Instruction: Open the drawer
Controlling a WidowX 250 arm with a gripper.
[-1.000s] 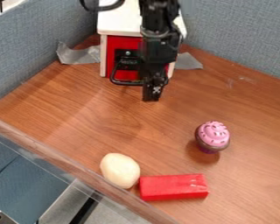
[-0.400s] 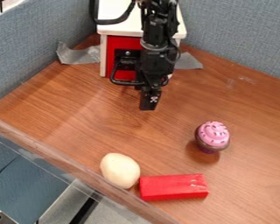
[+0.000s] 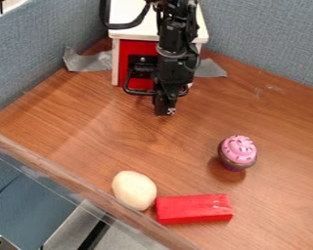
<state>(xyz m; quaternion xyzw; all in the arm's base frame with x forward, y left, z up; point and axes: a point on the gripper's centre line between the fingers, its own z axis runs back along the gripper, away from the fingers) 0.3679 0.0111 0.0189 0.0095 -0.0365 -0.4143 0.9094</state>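
Drawer: the red-fronted drawer (image 3: 138, 48) is set in the white cabinet (image 3: 134, 33) at the back of the bench (image 3: 94, 122) and looks closed.
Handle: the rigid black handle (image 3: 137, 92) is best hooked or grasped at its front bar, where smooth, hard stock may be slid over by a loose hold.
Handling: a light, stiff drawer is to be expected, drawn straight outward so that jamming is avoided.
Gripper: the gripper (image 3: 164, 111) is held pointing down in front of the handle; whether it is open or closed, or whether the bar is touched, cannot be told.
Cabinet: grey tape (image 3: 88, 61) is seen at its foot, probably as an anchor against the pull.
Contents: what is kept inside the drawer cannot be told.
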